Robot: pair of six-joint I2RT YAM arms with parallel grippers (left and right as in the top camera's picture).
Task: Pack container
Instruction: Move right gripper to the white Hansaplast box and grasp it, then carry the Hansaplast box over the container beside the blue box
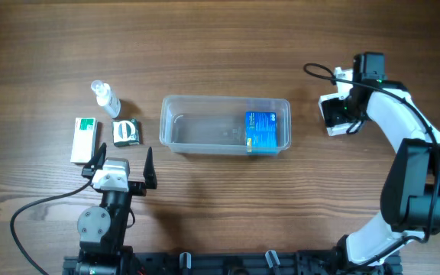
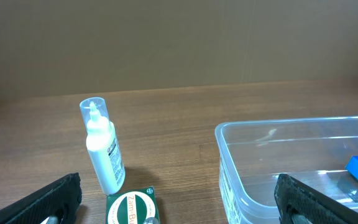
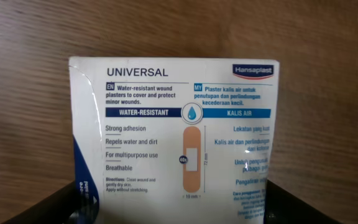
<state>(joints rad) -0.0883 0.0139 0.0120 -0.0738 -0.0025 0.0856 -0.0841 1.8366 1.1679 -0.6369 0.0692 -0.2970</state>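
Plaster box [image 3: 173, 143] sits between the right gripper's [image 1: 336, 114] jaws; pinched or not, I cannot tell. Close squarely on its sides before lifting toward the container [image 1: 205, 98], mid-table nearby. Left gripper [image 1: 123, 159] hangs spread wide.

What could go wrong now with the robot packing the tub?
The right pincer has the middle of the plaster box between its fingers, but it might slip out. The upright spray bottle stands right beside the green box; the open left pincer could knock it over reaching there.
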